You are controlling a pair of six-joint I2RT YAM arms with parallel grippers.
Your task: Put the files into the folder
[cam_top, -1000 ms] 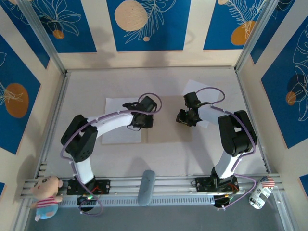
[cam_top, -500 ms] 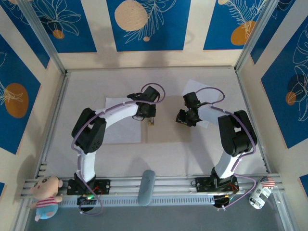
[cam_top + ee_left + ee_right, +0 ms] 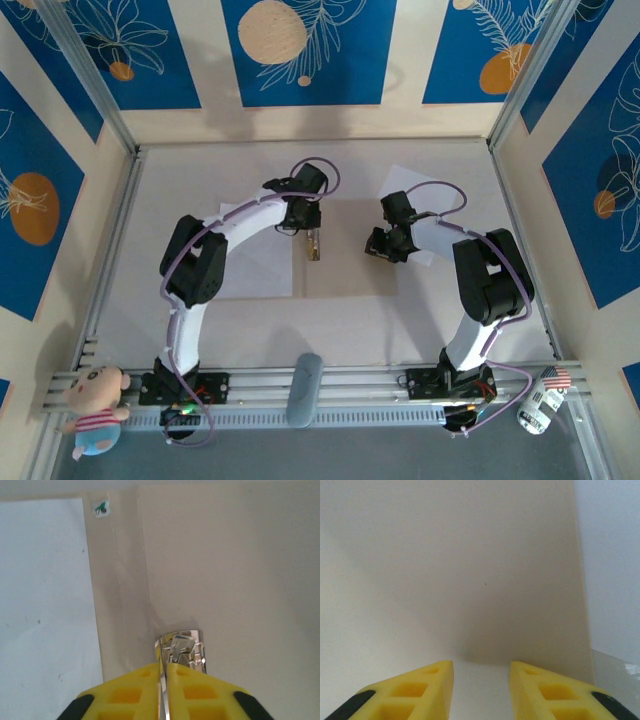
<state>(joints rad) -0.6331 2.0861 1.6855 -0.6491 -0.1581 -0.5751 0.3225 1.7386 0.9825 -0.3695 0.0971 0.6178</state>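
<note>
Left arm (image 3: 238, 226) arched over folder (image 3: 350, 275) middle, left tool (image 3: 314, 246) clenched on shiny metal clip (image 3: 182, 647) | right arm (image 3: 490, 275) bent, right tool (image 3: 381, 246) released above folder | one file lay on folder left half, other on bench (image 3: 350, 330) right of folder.

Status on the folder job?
Left gripper nearly shut at the folder's shiny metal clip. Right gripper open, empty, over the folder. One white sheet beside it, one on its left half. Nothing blocking.
</note>
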